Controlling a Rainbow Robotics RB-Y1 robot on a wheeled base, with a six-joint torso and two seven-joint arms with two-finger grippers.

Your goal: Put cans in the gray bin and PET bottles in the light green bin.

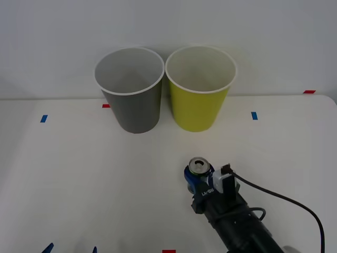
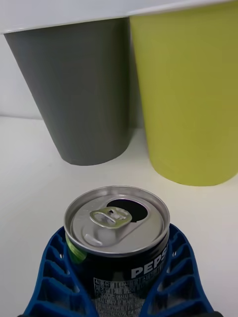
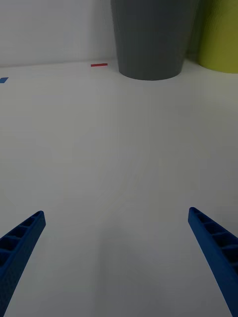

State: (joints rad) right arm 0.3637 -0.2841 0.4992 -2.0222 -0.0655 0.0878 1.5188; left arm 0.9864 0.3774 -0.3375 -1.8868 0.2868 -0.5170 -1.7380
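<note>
I have the can [image 1: 199, 167] in my right claw [image 1: 197, 178], the blue ribbed fingers [image 2: 55, 277] wrapped around both sides of its dark body, so the grasp looks made. The can stands upright with its silver top and open tab hole facing up, and I cannot tell whether it is resting on the worktop [image 1: 79, 179] or raised just off it. Taking the gray bin [image 1: 130, 89] as my landmark: the can sits well in front of it, toward me, and off to its right, roughly in line with the light green bin [image 1: 200, 87], which stands just beside the gray bin on that same side, the two white rims almost touching. From the front view both bins look pale and bare inside as far as I can see down into them, so I judge nothing is sorted yet. My left claw [image 3: 116, 257] hangs low over bare worktop in front of the gray bin and to its left, fingers spread wide and holding nothing. What is left, as I read it, is the whole delivery: lift the can, carry it back and leftward to above the gray bin's rim, and release. I see no PET bottle on the worktop, so the green bin may have no work.
</note>
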